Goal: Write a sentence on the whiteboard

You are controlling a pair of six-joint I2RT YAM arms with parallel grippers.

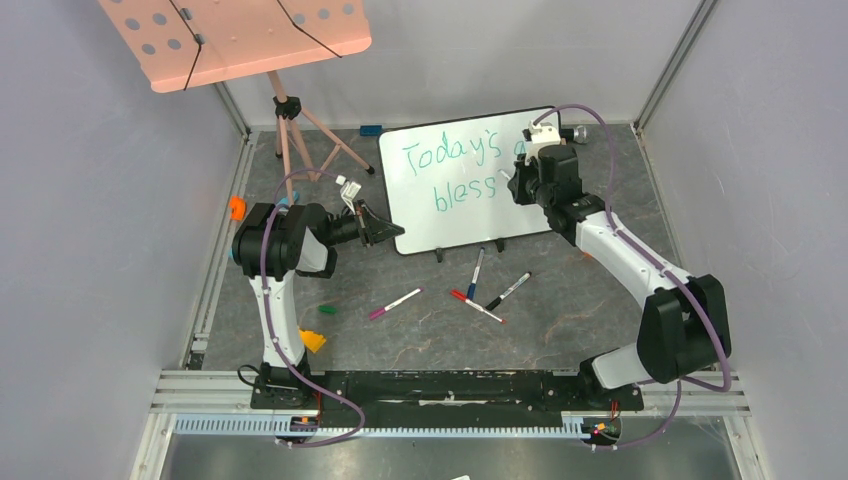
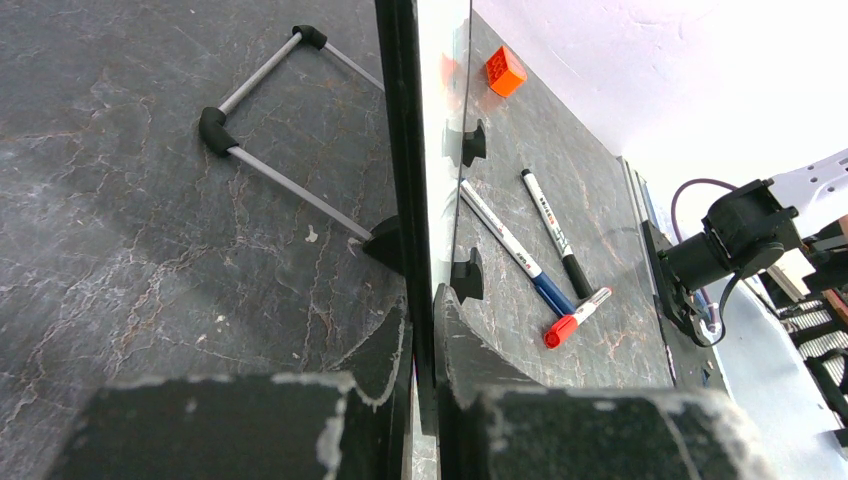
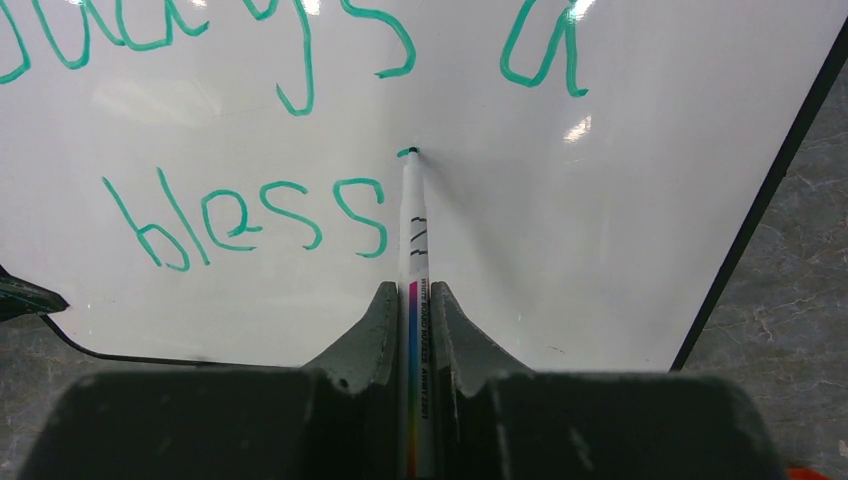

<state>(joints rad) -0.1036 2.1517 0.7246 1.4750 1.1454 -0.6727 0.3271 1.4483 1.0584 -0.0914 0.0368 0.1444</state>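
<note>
The whiteboard stands tilted at the back centre of the table. Teal writing on it reads "Today's a" above "bless". My left gripper is shut on the board's left edge; the left wrist view shows the black frame pinched between the fingers. My right gripper is shut on a white marker. Its teal tip touches the board just right of "bless", beside a small fresh mark.
Loose markers lie in front of the board: a purple one, a blue one, a red one, a black one. A pink music stand stands at back left. Small orange blocks lie near the left arm.
</note>
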